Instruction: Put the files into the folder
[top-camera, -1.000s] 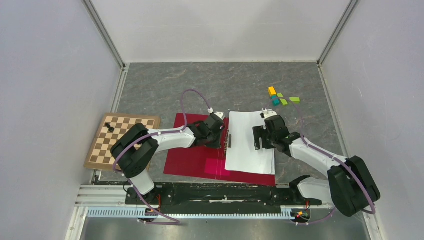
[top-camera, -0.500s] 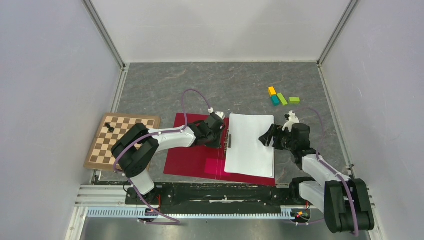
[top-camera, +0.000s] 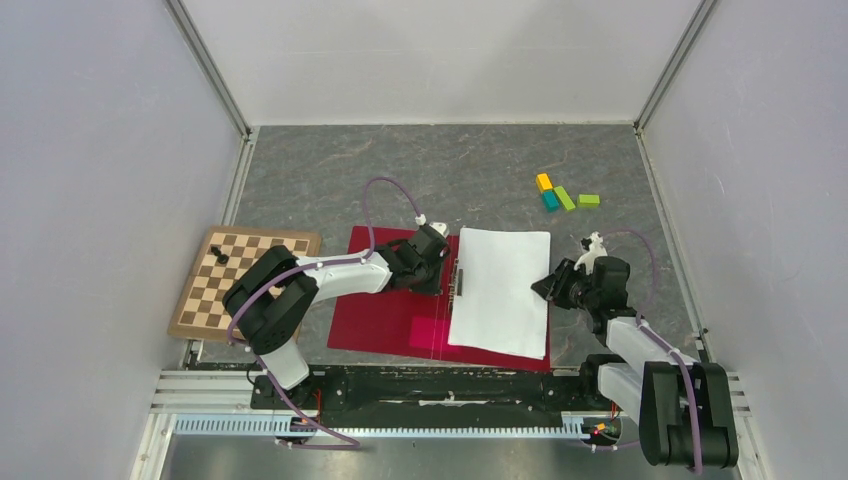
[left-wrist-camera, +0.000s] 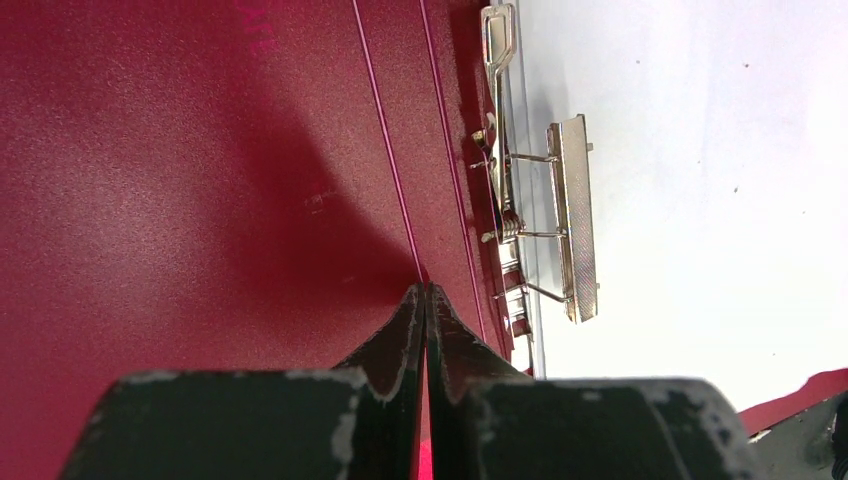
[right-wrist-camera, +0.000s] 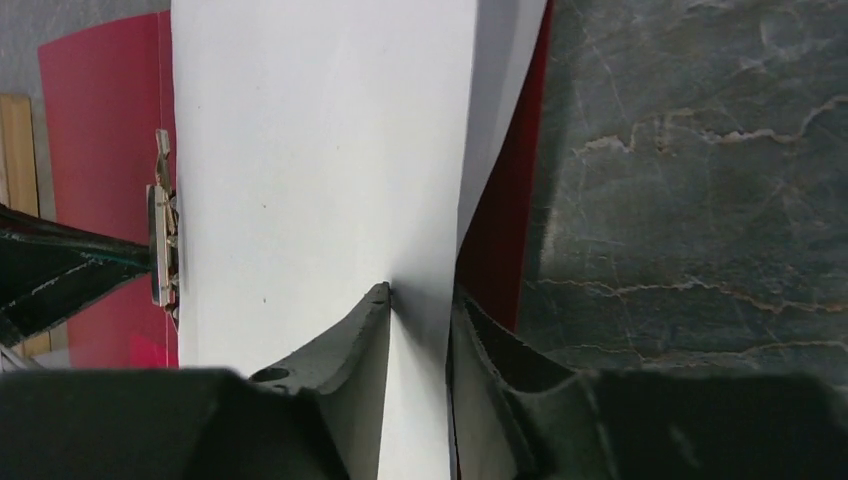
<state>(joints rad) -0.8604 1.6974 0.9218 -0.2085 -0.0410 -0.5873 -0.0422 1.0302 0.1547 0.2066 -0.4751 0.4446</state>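
on the open folder's (top-camera: 385, 310) right half, beside the clip (left-wrist-camera: 575, 215): files (top-camera: 500, 290), lying flat. left gripper (left-wrist-camera: 426, 295) closed, tips pressed to the red inside. right gripper (right-wrist-camera: 422, 297) astride the files' right edge; gripping or not, cannot tell.

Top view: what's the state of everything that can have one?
crimson-red flat folder, open flat
white paper sheets, lying on folder's right half
metal clip, over sheets' left edge; clamped or raised, unclear
left gripper, shut, tips on folder
right gripper, slightly open at sheets' right edge
wooden chessboard, flat, one black piece on it
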